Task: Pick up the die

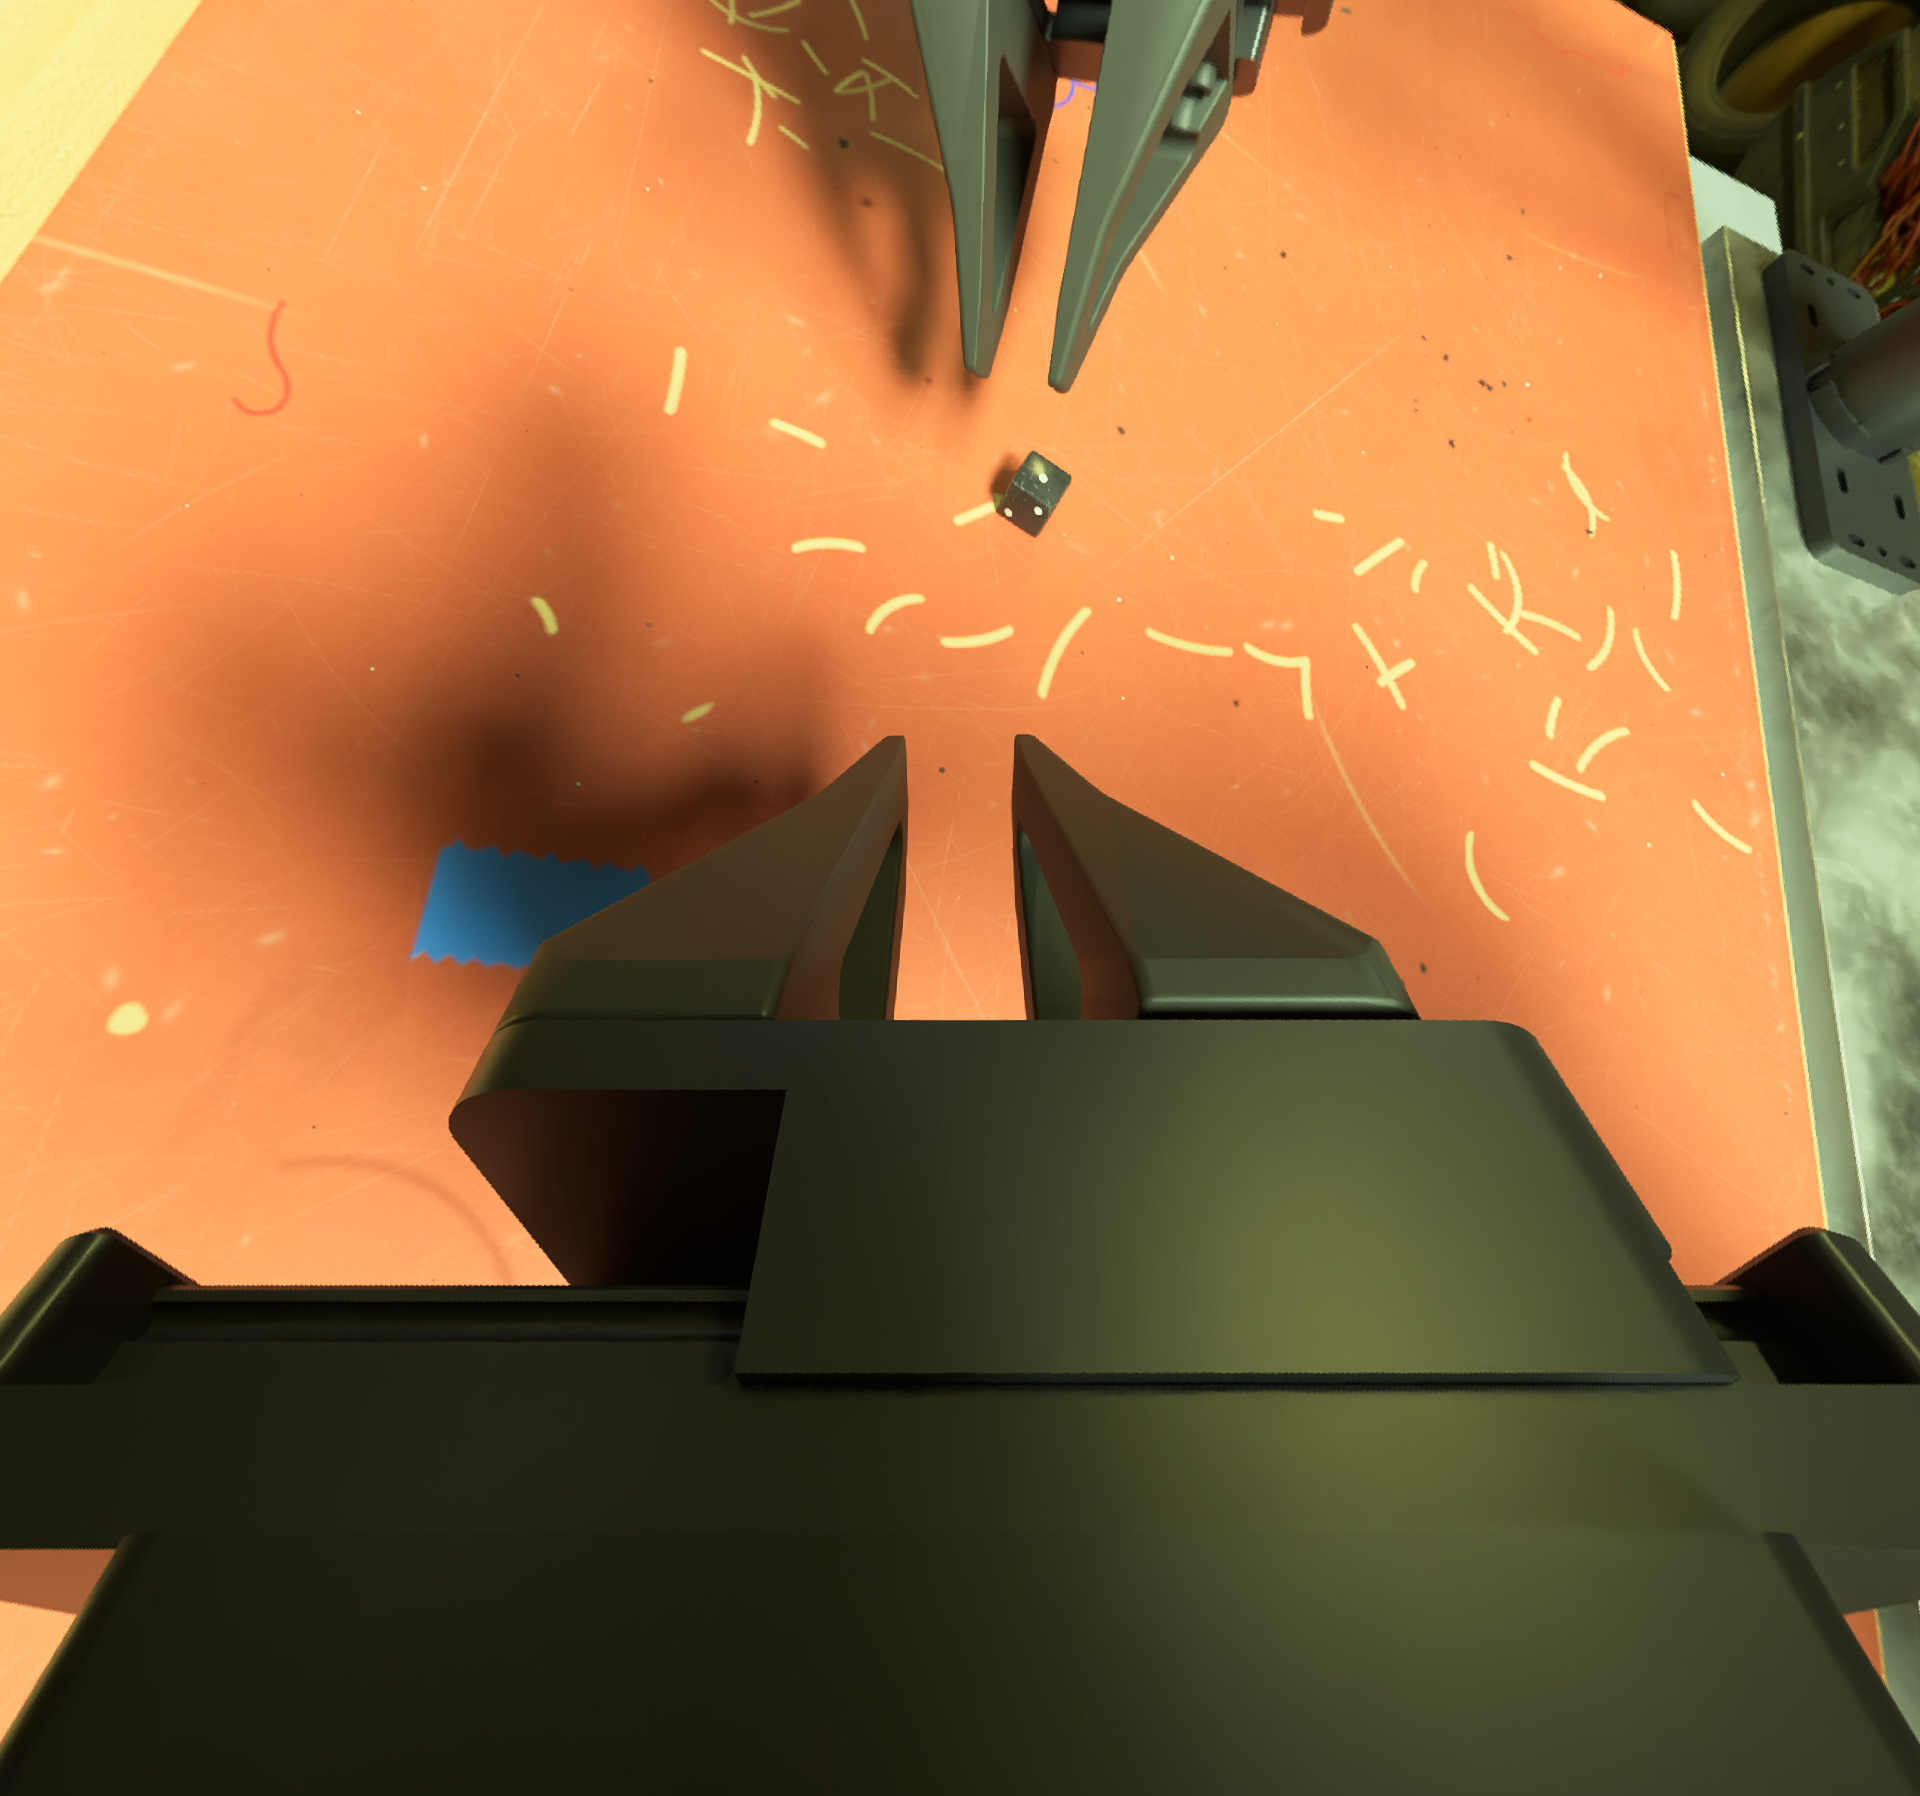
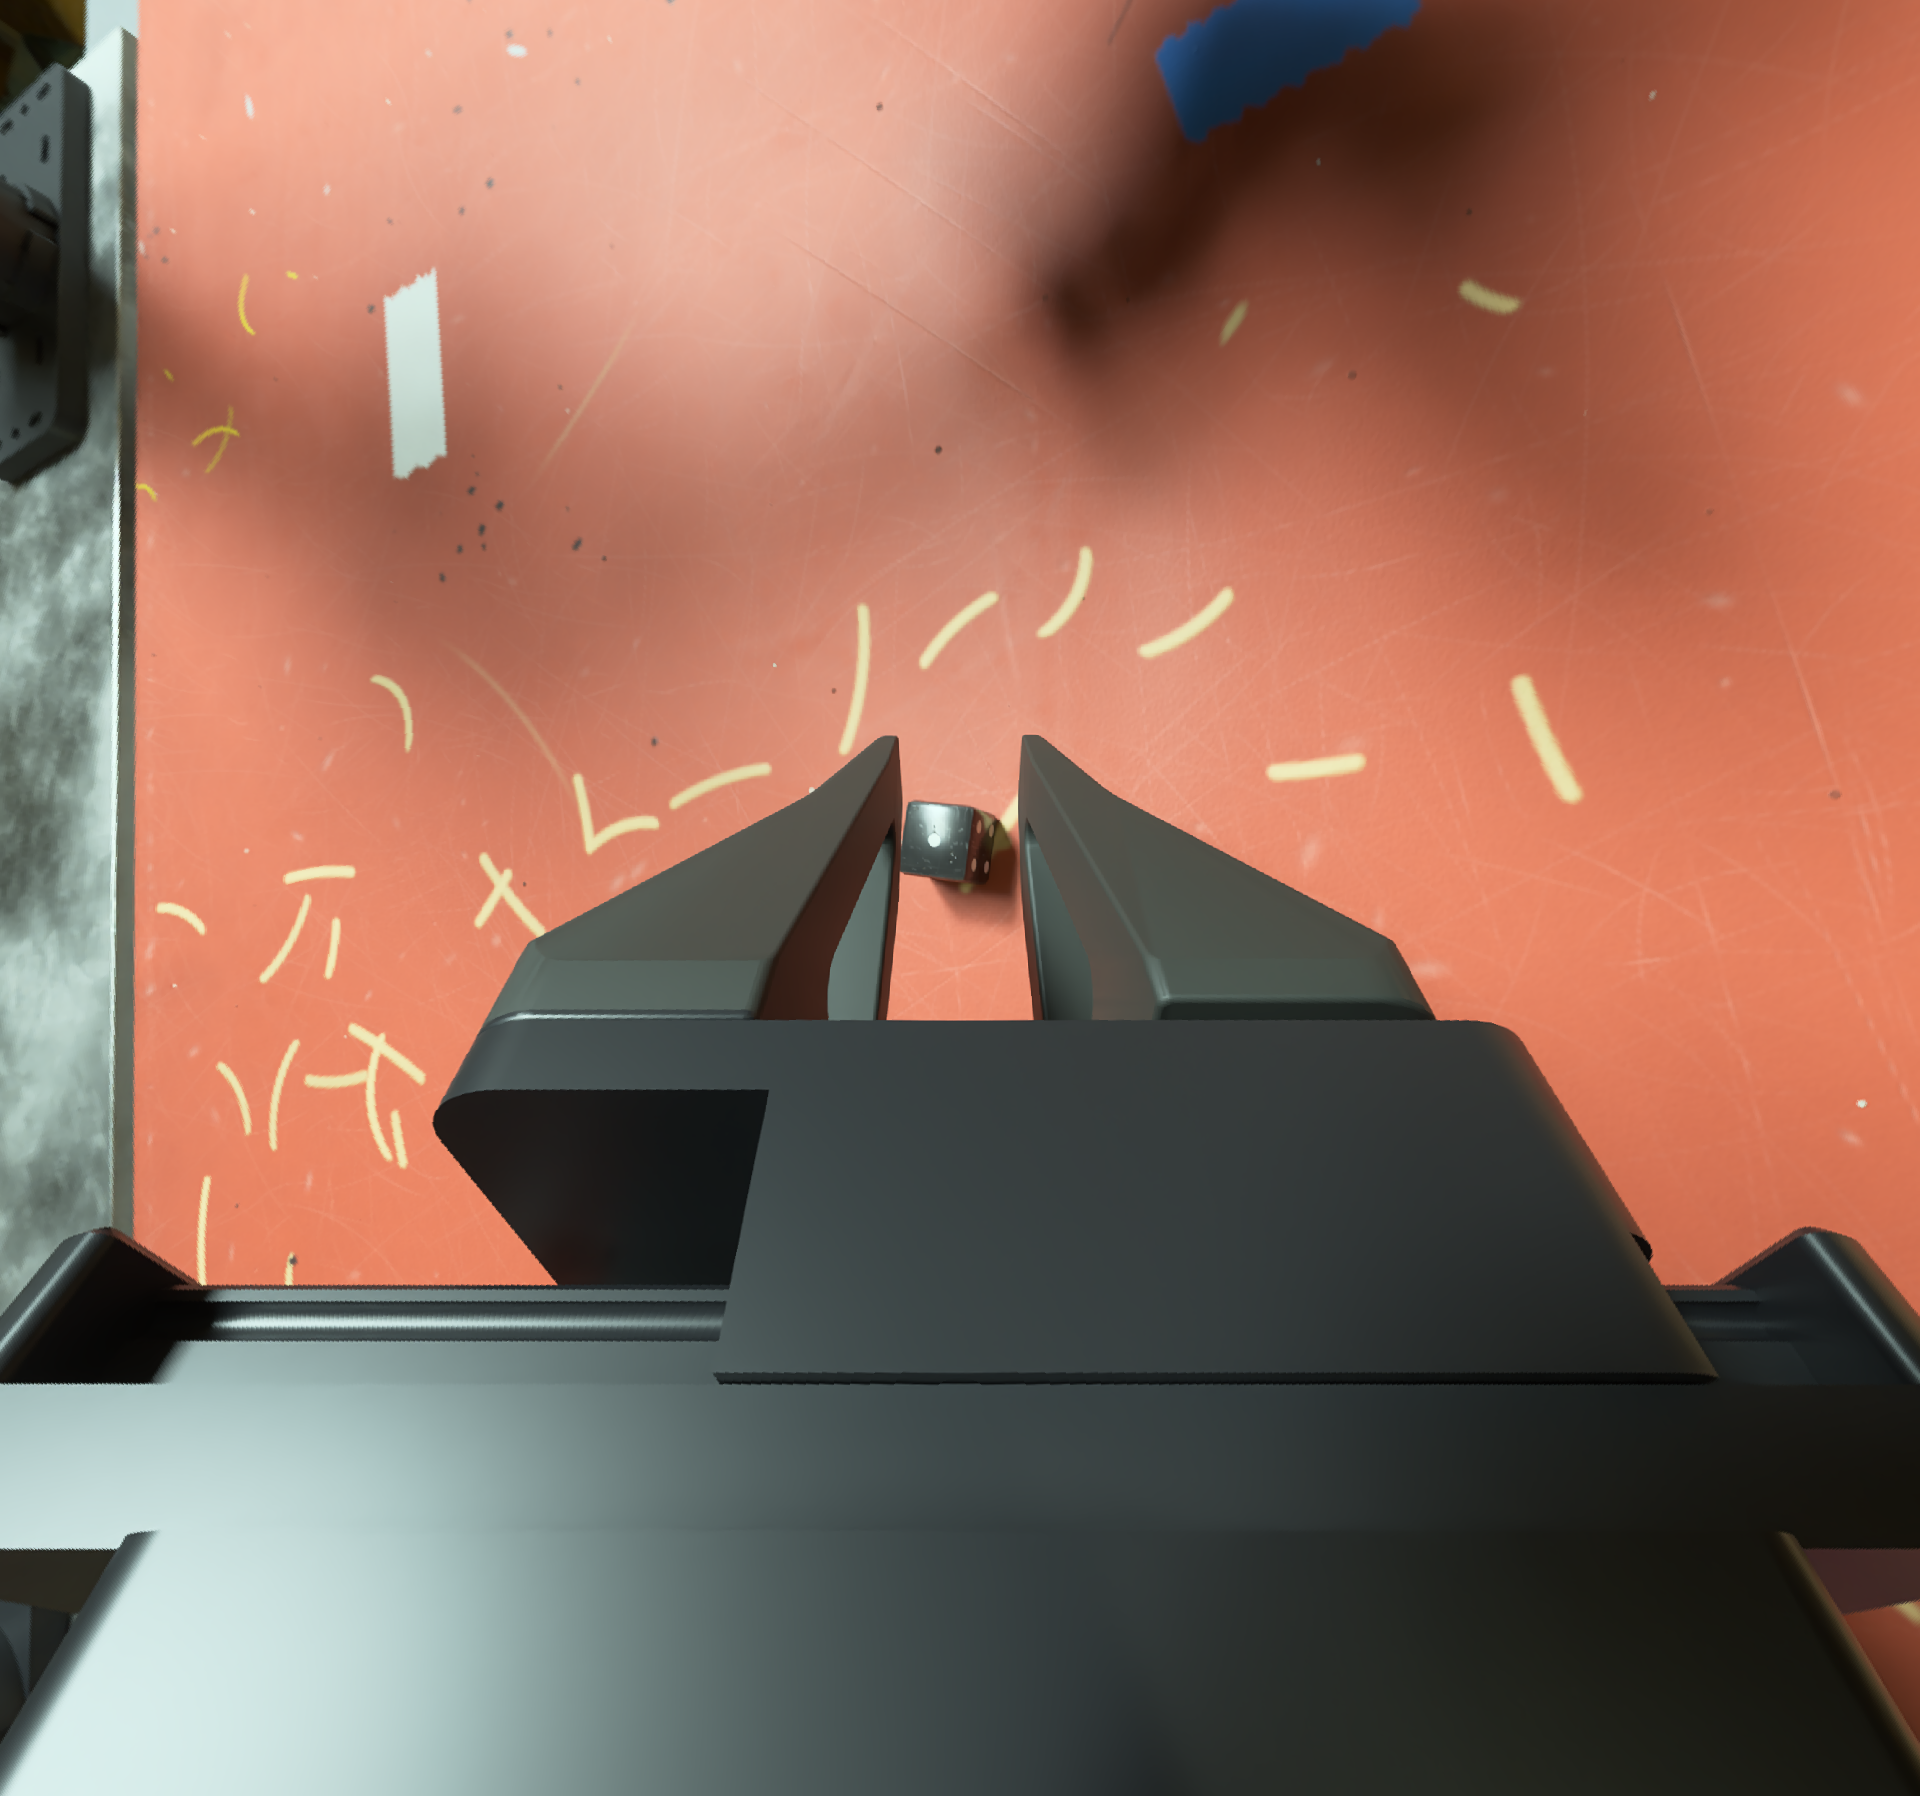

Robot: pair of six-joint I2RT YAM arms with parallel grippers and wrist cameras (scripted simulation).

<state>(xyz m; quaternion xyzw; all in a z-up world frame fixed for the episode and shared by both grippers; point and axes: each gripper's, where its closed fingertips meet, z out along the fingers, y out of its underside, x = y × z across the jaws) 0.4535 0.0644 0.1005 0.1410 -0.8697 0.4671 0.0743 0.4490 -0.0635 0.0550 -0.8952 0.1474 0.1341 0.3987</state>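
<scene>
In the right wrist view, the right gripper (image 2: 958, 738) is parted a little wider than the small dark metallic die with pale dots (image 2: 948, 842). The die lies on the scratched orange tabletop (image 2: 1558, 915) in line with the gap, and it is in full view; the fingertips are still short of it. The left gripper (image 1: 958, 738) is slightly parted and holds nothing. Farther, toward the table edges, lie a blue zigzag-edged tape piece (image 2: 1288, 21) and a white torn tape strip (image 2: 416, 375).

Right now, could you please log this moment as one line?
die: on table, ungrasped | right gripper: open, fingertips short of die | left gripper: open, empty
</scene>
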